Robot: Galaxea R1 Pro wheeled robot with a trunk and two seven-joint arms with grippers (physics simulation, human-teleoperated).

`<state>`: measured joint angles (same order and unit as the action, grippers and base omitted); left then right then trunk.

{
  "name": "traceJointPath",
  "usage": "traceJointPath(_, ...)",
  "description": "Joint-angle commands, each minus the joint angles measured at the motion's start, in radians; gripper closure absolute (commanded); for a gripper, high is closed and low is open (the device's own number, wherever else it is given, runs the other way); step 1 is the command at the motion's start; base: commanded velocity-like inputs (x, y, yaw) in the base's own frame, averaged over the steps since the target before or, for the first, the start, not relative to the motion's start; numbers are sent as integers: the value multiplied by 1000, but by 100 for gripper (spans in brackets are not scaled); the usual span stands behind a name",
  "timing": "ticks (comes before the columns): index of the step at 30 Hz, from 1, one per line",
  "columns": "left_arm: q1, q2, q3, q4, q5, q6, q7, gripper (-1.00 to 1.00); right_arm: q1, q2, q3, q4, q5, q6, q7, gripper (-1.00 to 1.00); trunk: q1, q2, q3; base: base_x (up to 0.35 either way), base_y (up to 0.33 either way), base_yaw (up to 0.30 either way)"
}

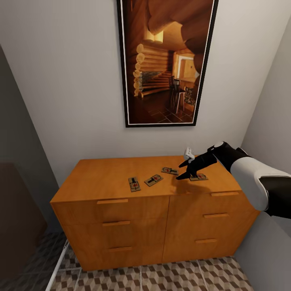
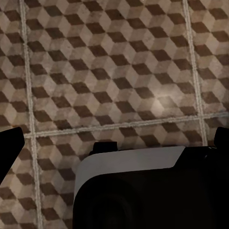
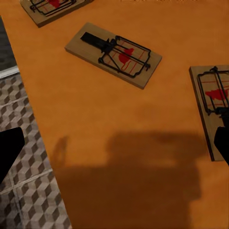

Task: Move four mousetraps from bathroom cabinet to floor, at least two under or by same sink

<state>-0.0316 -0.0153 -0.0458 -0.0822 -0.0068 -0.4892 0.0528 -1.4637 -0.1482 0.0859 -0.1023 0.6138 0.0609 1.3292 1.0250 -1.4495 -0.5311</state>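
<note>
Orange-brown wood makes up the cabinet, a wide low chest with two columns of drawers and slab handles, standing against a pale wall under a framed picture of a log-house interior. All four mousetraps lie flat on its top, strung in a loose row toward its right half: the leftmost mousetrap, a second mousetrap just beside it and turned at an angle, a third mousetrap a little farther back, and a fourth mousetrap nearest the right end.

The right tool reaches in from the right on its black-and-white arm and hangs low over the cabinet top, its two dark fingers spread apart, above the spot between the third and fourth traps. Whether a fingertip touches the fourth trap is hard to tell from the head view. In the right wrist view three traps show on the wood, each with dark wire bars and a red spot, and the tool's shadow falls on the top; the tiled bathroom floor shows past the cabinet's edge.

The left wrist view looks down on the cube-patterned tiles with pale grout lines; the left tool's dark fingertips sit at opposite edges of that picture, spread wide and holding nothing.

A small white piece above the cabinet top is part of the right tool.
</note>
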Motion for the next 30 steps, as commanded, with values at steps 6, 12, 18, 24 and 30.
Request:
traceJointPath(6, -1, 0, -5, 1, -1, -3, 6, -100, 0, 0, 9, 0, -6, 7, 7, -100, 0, 0, -1, 115, 0, 0)
traceJointPath(12, -1, 0, -5, 1, -1, -3, 6, -100, 0, 0, 10, 1, -6, 7, 7, -100, 0, 0, -1, 253, 0, 0)
traceJointPath(18, -1, 0, -5, 1, -1, -3, 6, -100, 0, 0, 10, 1, -5, 6, 6, -100, 0, 0, -1, 247, 0, 0)
traceJointPath(24, -1, 0, -5, 1, -1, -3, 6, -100, 0, -1, 9, 1, -5, 6, 5, -100, 0, 0, -1, 74, 0, 0)
traceJointPath(30, -1, 1, -5, 3, -1, -3, 6, -100, 0, -1, 10, 2, -5, 6, 5, -100, 0, 0, -1, 16, 0, 0)
